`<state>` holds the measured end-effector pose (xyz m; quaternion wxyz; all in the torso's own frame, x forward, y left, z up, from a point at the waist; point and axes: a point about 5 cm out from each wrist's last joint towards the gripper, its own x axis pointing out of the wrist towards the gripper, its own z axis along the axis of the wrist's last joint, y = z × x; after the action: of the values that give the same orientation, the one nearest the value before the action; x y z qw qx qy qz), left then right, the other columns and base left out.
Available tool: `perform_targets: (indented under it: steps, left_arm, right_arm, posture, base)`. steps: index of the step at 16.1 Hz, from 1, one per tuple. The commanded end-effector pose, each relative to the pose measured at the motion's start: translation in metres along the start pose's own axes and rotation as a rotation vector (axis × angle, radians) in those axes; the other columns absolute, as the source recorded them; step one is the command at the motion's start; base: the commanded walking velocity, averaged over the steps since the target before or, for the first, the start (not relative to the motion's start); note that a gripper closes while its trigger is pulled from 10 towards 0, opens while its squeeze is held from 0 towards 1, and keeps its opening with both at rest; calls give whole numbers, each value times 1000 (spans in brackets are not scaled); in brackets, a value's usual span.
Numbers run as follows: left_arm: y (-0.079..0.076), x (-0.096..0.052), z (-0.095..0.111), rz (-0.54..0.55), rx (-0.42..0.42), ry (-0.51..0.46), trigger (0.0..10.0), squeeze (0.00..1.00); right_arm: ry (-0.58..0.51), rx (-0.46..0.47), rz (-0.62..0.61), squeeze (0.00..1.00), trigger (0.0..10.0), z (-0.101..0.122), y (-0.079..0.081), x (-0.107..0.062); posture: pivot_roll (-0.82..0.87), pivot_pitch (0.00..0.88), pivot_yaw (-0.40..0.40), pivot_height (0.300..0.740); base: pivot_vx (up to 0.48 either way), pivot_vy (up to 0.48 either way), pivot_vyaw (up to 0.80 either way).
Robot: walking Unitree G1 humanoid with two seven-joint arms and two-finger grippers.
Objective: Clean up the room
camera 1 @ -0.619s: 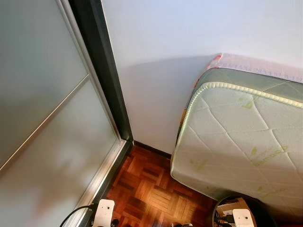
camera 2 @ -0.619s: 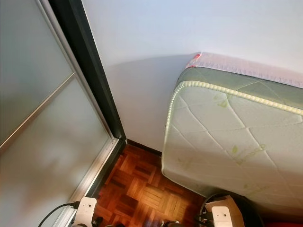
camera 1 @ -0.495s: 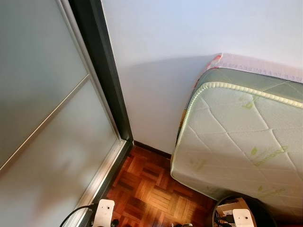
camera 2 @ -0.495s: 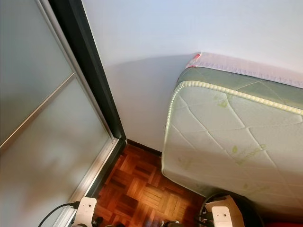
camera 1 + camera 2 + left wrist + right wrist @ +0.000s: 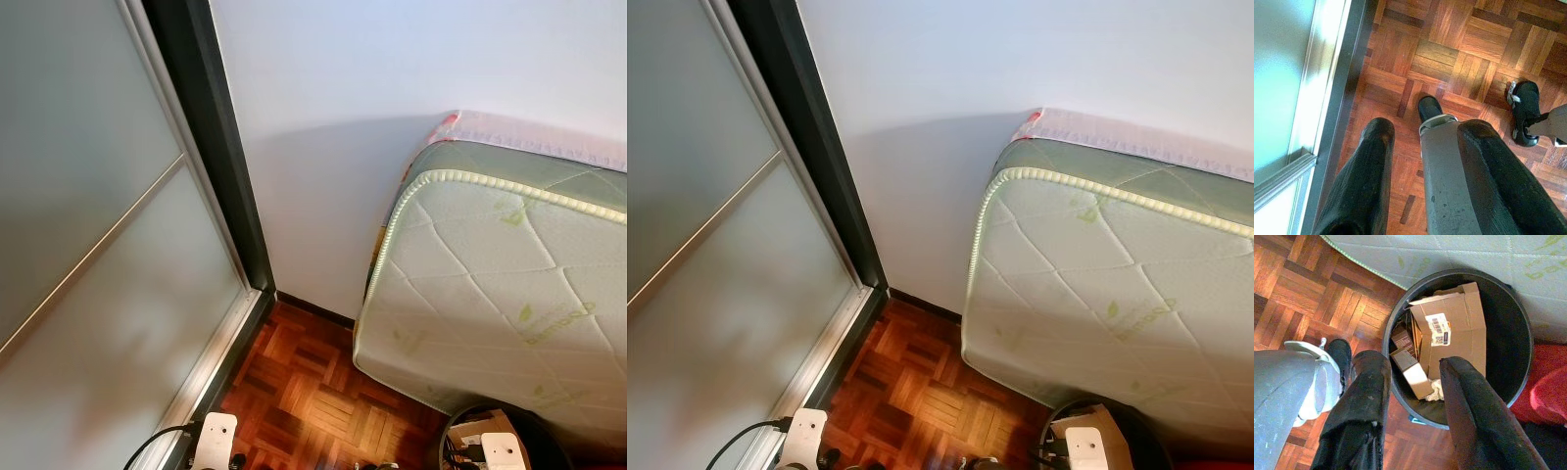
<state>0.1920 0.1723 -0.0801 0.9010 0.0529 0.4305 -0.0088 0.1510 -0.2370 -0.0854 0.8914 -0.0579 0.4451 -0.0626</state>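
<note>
Above black bin (image 5: 1508, 333) of cardboard, right end effector (image 5: 1410, 382) parted, empty, left end effector (image 5: 1422, 142) likewise over parquet.

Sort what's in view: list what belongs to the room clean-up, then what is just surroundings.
Belongs to the job:
- black bin, beside the mattress
- cardboard box and smaller scraps inside it
- right tool, open, above the bin
- left tool, open, holding nothing, above the floor

Just surroundings:
- mattress against the wall
- frosted sliding door
- parquet floor
- red item beside the bin
</note>
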Motion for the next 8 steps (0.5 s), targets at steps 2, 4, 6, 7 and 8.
perform_targets:
  steps: [2,4,6,7,8]
  left_arm:
    - [47,-6,-14,84,-229,71,10000,0]
    - [47,-6,-14,84,-229,71,10000,0]
    - [47,-6,-14,84,-229,71,10000,0]
    - [47,-6,-14,92,-228,67,10000,0]
    - [48,-6,-13,98,-227,64,10000,0]
  right_arm:
    - [88,258,109,0,10000,7,37,6]
    - [88,258,109,0,10000,7,37,6]
    - [88,258,109,0,10000,7,37,6]
    - [85,271,107,0,10000,8,37,6]
    - [83,280,106,0,10000,8,37,6]
  posture:
    - [4,0,-30,740]
    - [4,0,-30,740]
    - [4,0,-30,740]
    - [18,0,-23,740]
    - [18,0,-23,740]
  base:
    - [0,0,0]
    - [0,0,0]
    - [0,0,0]
    - [0,0,0]
    - [0,0,0]
